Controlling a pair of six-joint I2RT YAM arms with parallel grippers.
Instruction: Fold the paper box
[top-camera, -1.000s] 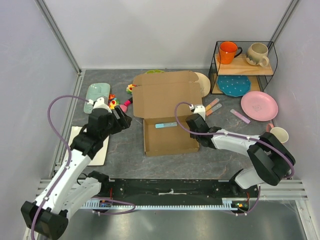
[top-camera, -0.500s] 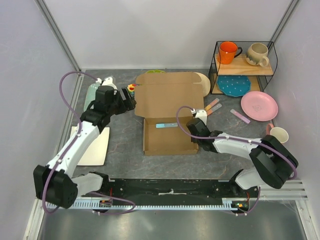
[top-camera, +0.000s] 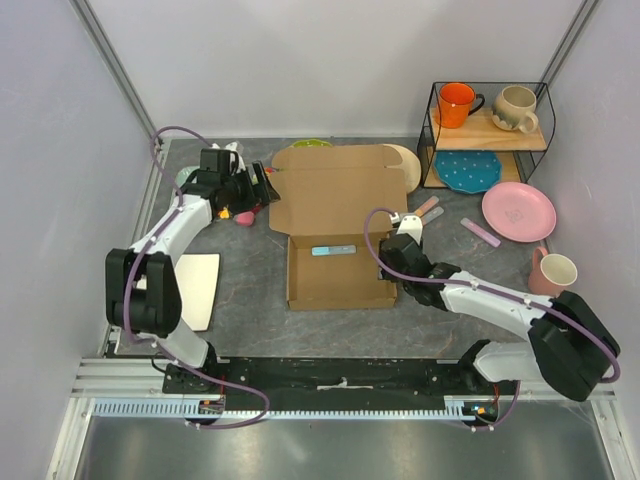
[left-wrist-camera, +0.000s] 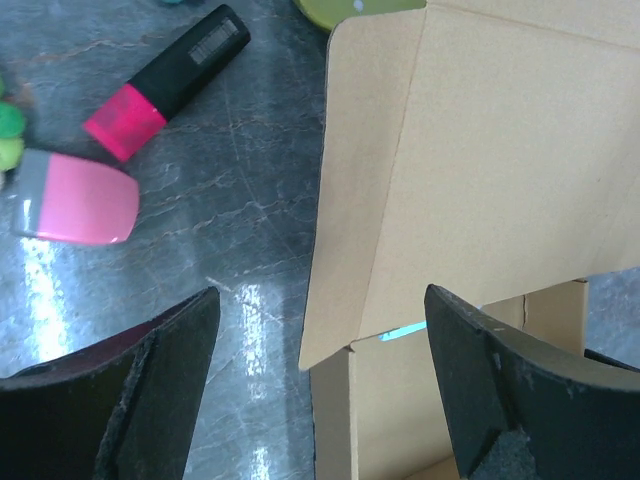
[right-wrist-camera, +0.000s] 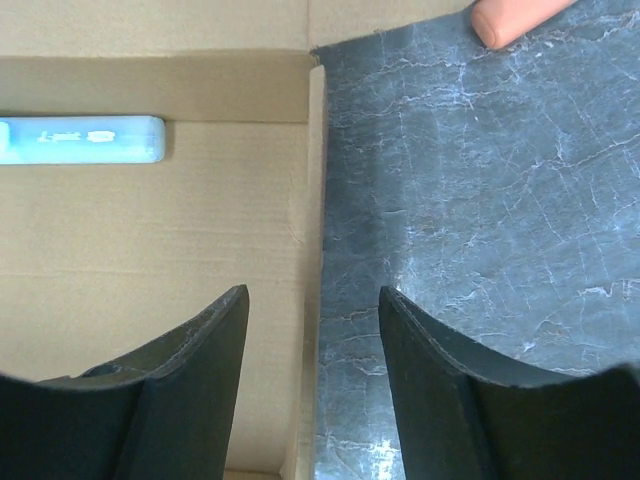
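Lying open at the middle of the grey table (top-camera: 250, 290), the paper box (top-camera: 335, 265) is flanked by two arms. At its far left corner the left gripper (top-camera: 262, 188) is spread wide. The lid's side flap is seen between its fingers in the left wrist view alone, where a black-and-pink marker (left-wrist-camera: 165, 85) is also shown close up. A pale blue strip (top-camera: 332, 250) is seen inside the tray. At the right wall the right gripper (top-camera: 405, 228) is held moderately parted, with the wall's edge framed between its fingers in the right wrist view; contact cannot be told. The box's long axis is laid left to right, with the lid opened toward the far wall. Plain brown corrugated card, creased and slit, is shown.
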